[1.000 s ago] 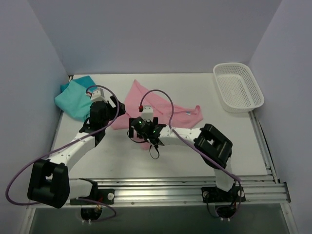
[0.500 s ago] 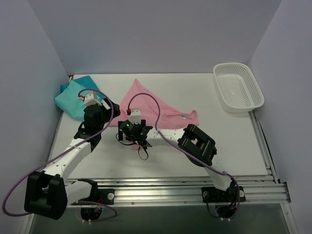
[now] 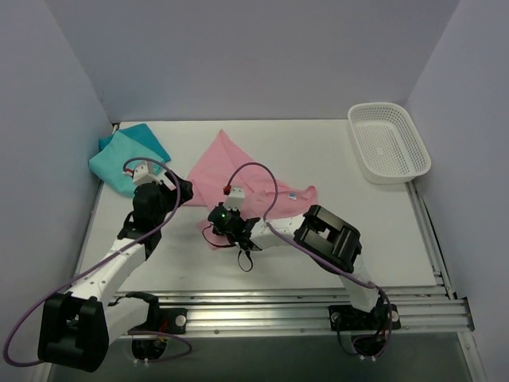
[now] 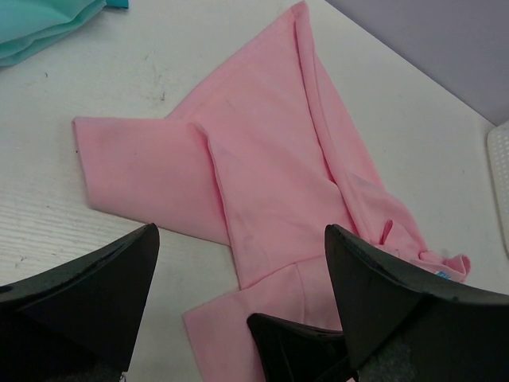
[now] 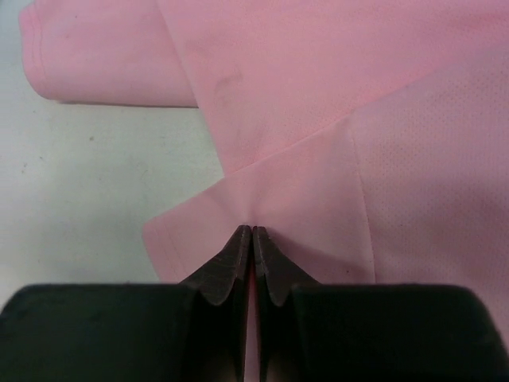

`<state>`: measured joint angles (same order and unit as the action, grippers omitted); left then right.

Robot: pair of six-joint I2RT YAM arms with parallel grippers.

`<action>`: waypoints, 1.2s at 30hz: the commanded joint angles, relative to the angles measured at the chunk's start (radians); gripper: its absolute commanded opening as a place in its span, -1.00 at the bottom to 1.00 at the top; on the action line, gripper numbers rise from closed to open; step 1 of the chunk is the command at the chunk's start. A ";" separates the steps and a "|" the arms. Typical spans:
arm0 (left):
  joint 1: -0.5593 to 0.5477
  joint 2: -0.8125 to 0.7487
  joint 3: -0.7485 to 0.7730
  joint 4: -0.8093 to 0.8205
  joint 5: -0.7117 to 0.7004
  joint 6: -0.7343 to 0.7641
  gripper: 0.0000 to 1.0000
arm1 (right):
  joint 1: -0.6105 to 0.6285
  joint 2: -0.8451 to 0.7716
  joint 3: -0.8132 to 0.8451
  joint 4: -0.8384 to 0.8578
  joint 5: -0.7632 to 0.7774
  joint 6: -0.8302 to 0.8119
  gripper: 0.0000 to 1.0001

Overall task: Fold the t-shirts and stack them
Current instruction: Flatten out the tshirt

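Right gripper (image 5: 252,231) clamped on an edge of the pink t-shirt (image 3: 231,163); left gripper (image 4: 242,231) spread wide over the same cloth.

Seen from above, the pink t-shirt lies partly folded at the middle of the white table (image 3: 318,151), one corner pointing to 12 o'clock. The right fingers meet on its near edge, at the cloth's 6 o'clock. The left gripper hangs at the shirt's 9 o'clock side, jaws apart. The teal t-shirt (image 3: 119,155) sits at the table's 10 o'clock corner, well apart from the pink one. A white mesh basket (image 3: 388,145) stands at 2 o'clock.
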<state>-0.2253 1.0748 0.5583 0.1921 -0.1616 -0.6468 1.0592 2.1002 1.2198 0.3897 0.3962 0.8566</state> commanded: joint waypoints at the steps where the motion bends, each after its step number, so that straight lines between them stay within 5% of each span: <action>1: 0.006 -0.013 -0.012 0.076 0.028 -0.013 0.88 | 0.007 0.147 -0.114 -0.232 -0.109 0.033 -1.00; 11: 0.014 0.051 -0.015 0.136 0.047 0.010 0.88 | 0.025 0.133 -0.145 -0.248 -0.082 0.047 -1.00; 26: -0.009 0.031 -0.024 0.060 0.007 -0.007 0.88 | 0.050 -0.442 -0.108 -0.577 0.233 -0.041 -1.00; 36: -0.265 0.086 -0.021 -0.144 -0.246 -0.085 0.88 | 0.048 -0.557 -0.186 -0.580 0.285 -0.044 -1.00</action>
<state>-0.4309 1.1385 0.5346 0.1604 -0.2684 -0.6765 1.1114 1.5883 1.0527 -0.1432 0.6147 0.8215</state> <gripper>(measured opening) 0.940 0.002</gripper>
